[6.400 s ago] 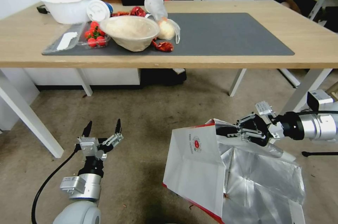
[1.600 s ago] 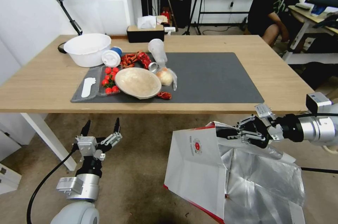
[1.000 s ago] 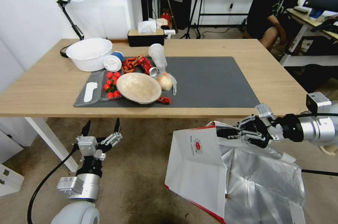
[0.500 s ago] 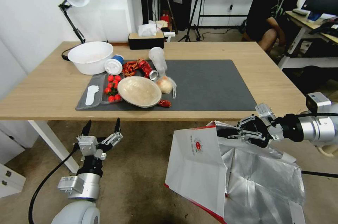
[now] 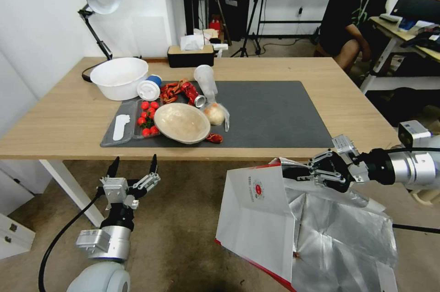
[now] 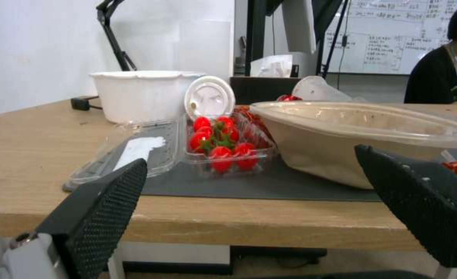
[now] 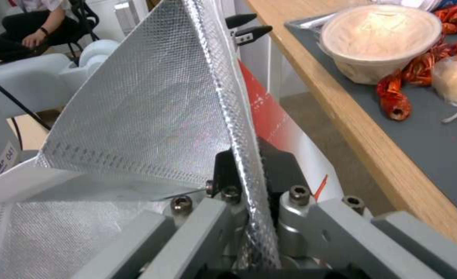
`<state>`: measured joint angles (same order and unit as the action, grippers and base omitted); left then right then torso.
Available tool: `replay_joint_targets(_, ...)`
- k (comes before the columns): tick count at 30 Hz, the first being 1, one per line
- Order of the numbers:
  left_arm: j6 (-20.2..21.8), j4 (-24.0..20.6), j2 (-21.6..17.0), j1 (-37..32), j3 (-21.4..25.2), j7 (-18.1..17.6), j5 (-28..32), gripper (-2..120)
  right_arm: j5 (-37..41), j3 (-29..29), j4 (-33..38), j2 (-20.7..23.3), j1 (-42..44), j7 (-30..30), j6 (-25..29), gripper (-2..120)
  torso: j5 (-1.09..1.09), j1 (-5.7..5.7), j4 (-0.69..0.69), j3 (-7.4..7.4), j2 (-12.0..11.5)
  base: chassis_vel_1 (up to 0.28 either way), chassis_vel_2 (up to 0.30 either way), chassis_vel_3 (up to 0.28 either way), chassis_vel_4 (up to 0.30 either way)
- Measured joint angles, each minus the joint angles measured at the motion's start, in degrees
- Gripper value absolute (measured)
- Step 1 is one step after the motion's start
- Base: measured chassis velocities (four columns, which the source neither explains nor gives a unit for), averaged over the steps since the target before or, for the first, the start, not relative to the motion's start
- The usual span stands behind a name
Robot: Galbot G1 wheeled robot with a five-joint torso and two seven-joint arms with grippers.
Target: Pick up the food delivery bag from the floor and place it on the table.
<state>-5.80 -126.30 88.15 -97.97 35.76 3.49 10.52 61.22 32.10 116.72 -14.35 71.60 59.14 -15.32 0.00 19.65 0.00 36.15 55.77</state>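
The table (image 5: 55,122) stands in front of both grippers, wide and wooden, with a dark grey mat (image 5: 275,113) on its top. Its front edge is just beyond the right gripper and a little lower than it.

The food delivery bag (image 5: 256,218) hangs from the right gripper (image 5: 293,173), below and in front of the table edge and off the table top. Its white face with the small red logo is turned toward the left gripper, and the silver lining opens wide under the right arm. In the right wrist view the foil rim of the bag (image 7: 228,97) passes between the two fingers, which are clenched on it.

The left gripper (image 5: 133,167) is well apart from the bag, low before the table edge, pointing level toward the table. Its two black fingers (image 6: 102,209) are spread wide and hold nothing.

On the mat, beyond the left gripper, lie a shallow covered bowl (image 5: 182,123), a clear box of small tomatoes (image 5: 146,118), a bread roll in thin plastic (image 5: 214,113) and some red crayfish (image 5: 176,89). Farther from the gripper stands a white tub (image 5: 119,78) with a cup lid (image 5: 147,90) beside it.
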Motion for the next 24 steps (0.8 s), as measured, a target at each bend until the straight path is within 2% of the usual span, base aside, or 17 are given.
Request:
replay_joint_targets(15, -0.3, 0.0, 0.0, 0.0, 0.2, 0.0, 0.1, 100, 0.2, 0.1, 0.4, 0.0, 0.0, -0.5, 0.0, 0, 0.00, -0.15, 0.00, -0.20, -0.4, 0.000, 0.000, 0.000, 0.000)
replay_joint_targets(24, -0.3, 0.0, 0.2, 0.0, 0.2, 0.0, 0.1, 100, 3.2, 1.8, 1.4, 0.4, -0.1, -1.6, 0.0, 0, 0.00, -0.21, 0.00, -0.28, -0.5, 0.000, 0.000, 0.000, 0.000)
